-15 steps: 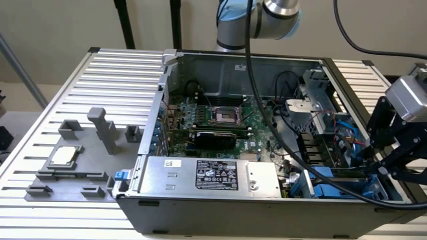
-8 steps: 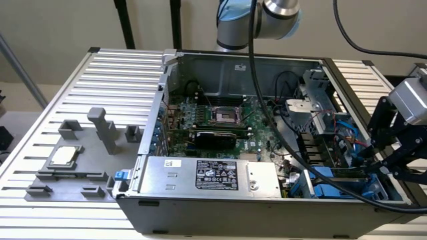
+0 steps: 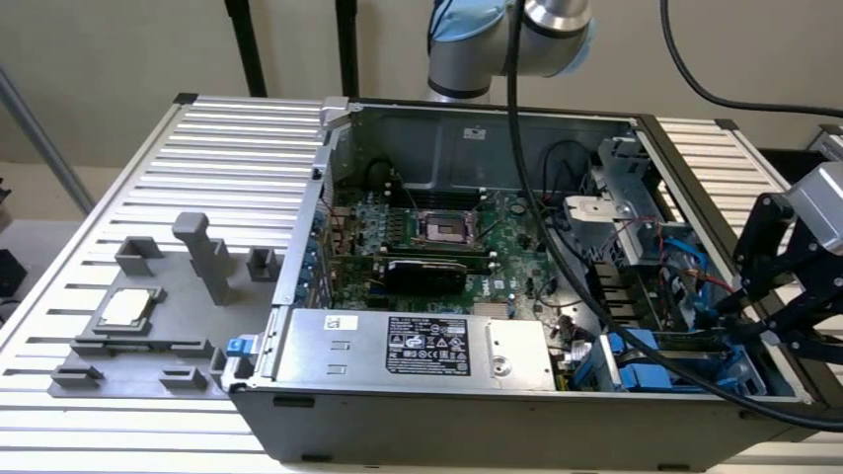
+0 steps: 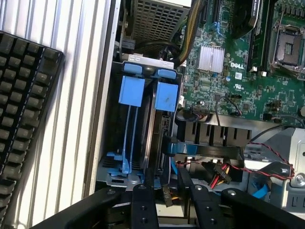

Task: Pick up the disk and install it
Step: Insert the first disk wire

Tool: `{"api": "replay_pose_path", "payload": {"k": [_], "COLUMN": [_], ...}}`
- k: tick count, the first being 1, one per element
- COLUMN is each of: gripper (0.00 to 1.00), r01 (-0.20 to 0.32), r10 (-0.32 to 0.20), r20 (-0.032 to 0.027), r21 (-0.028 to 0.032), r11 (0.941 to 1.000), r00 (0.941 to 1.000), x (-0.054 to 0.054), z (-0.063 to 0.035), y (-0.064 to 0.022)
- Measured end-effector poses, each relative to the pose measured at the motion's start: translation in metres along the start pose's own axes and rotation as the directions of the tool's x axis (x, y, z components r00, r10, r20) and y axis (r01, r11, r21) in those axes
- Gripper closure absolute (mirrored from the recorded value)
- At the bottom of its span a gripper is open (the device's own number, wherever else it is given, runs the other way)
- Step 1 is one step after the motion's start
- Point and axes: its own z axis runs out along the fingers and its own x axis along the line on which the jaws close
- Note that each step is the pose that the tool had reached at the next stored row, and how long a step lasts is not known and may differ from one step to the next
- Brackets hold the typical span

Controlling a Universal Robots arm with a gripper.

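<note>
The gripper (image 4: 170, 190) (image 3: 740, 321) hangs close over the upright disk (image 4: 153, 138) (image 3: 685, 341); whether it clamps the disk cannot be told; the disk stands on edge between blue carriers (image 4: 131, 90) in the open computer case (image 3: 395, 420); a keyboard (image 4: 24, 119) lies beside the case.

Computer case (image 3: 527, 430), lid off, lying on a ribbed metal table (image 3: 224, 138); green motherboard (image 3: 507, 252) showing inside it; silver box with black label (image 3: 421, 346) sitting inside against one wall; grey holder (image 3: 132, 367) resting on the table at the exterior view's left, carrying a small square chip (image 3: 125, 308); black keyboard (image 4: 21, 119) lying beside the case; red and yellow wires (image 4: 221, 174) running near the motherboard.
</note>
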Motion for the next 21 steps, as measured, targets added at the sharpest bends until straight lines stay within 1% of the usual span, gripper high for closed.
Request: {"api": "replay_pose_path", "payload": {"k": [5, 11, 18, 19, 20, 21], "gripper": [0.66, 0.66, 0.66, 0.69, 0.69, 0.76], "r01": [0.024, 0.034, 0.046, 0.047, 0.049, 0.051], "r10": [-0.024, -0.034, -0.046, -0.047, -0.049, -0.051], "r20": [-0.0006, -0.0003, -0.0005, -0.0005, -0.0006, -0.0006], "r21": [-0.0037, -0.0078, -0.0131, -0.0138, -0.0145, -0.0152], "r11": [0.9997, 0.9994, 0.9989, 0.9988, 0.9987, 0.9986], "r00": [0.9997, 0.9994, 0.9990, 0.9989, 0.9988, 0.9987], "x": [0.0002, -0.0003, -0.0002, -0.0001, 0.0000, 0.0002], "z": [-0.0003, -0.0043, -0.0044, -0.0044, -0.0044, -0.0043], "y": [-0.0009, -0.0007, -0.0007, -0.0006, -0.0006, -0.0006]}}
